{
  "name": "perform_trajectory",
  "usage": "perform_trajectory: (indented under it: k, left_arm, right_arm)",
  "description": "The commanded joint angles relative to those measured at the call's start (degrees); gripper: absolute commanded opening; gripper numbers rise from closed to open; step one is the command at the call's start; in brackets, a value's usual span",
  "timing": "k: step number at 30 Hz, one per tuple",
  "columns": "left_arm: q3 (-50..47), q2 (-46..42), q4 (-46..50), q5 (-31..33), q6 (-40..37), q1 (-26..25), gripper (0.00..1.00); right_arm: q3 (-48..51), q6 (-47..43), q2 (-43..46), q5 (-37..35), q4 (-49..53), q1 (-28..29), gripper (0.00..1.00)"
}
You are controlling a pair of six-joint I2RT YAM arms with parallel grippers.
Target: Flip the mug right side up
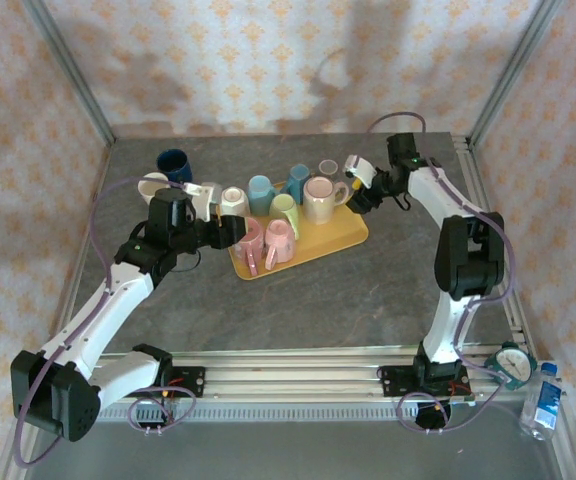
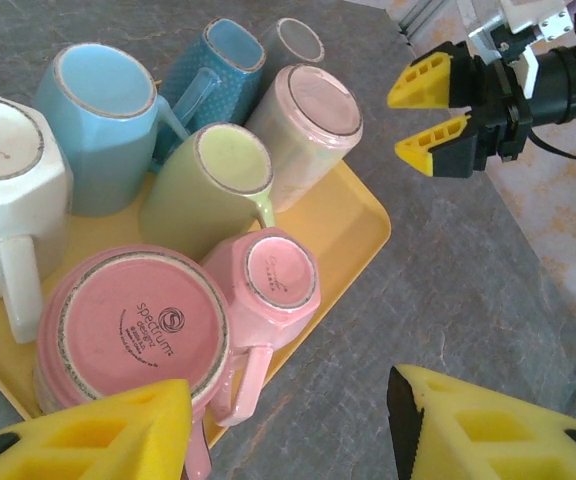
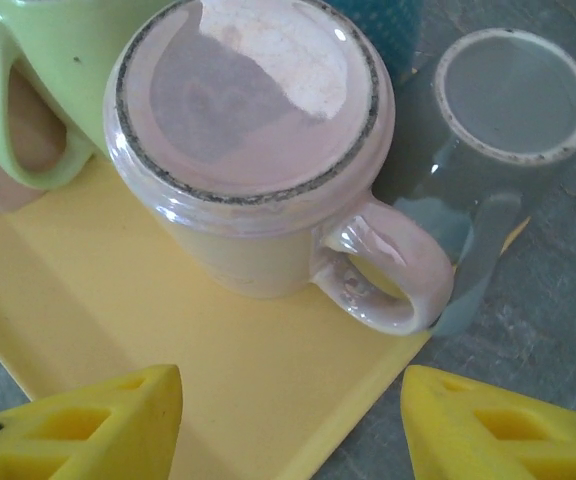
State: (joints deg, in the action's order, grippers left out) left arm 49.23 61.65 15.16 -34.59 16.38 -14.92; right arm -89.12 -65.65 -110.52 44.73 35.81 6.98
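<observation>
The yellow plastic tray (image 1: 340, 241) sits mid-table crowded with ceramic mugs, all standing base-up on their rims; the one that looks to be in play is the pearly pale-pink glazed mug (image 3: 253, 150) at the tray's far right corner, upside down, its long axis vertical and its loop handle sticking out to the right over the tray edge; the right gripper (image 3: 290, 385) hangs just to the right of it, yellow-padded jaws spread wide and holding nothing, so the mug lies straight ahead of the fingers with the handle on the gripper's side; the right arm is plainly the nearer one to this mug; the left gripper (image 2: 290, 385) is also open and empty, hovering at the tray's near left end beside the large pink stoneware mug (image 2: 133, 325), well apart from the pearly one; a grey inverted mug (image 3: 513, 95) stands on the tray's edge just beside the handle, so the approach probably has to close across the body or handle without nudging that neighbour; the flip itself is not yet begun.
</observation>
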Motion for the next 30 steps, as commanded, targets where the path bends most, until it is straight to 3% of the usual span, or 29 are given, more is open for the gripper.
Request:
perform_trajectory:
  k: [1,6,24,30]
  left_arm:
    - [1.53,0.11,-0.84,-1.55,-1.27,-0.56,0.54]
    - [1.51,0.56,-1.62,-1.10,-2.39,-1.09,0.54]
    - [2.33,2.36,-0.05,-0.66,-3.49,-1.17,0.53]
    - [2.38,2.75,0.12,-0.66,-3.61,-1.17,0.53]
  right_arm:
    - [-6.17,-10.59,-3.58,1.54,7.56,0.05,0.60]
    - [-8.57,-16.55,-6.01,2.12,8.06,0.14,0.60]
    - [-12.15,-19.17,-10.95,0.71,1.14,1.10,0.61]
    - [-15.23,-21.63,-13.40,0.39,4.95,2.19,0.61]
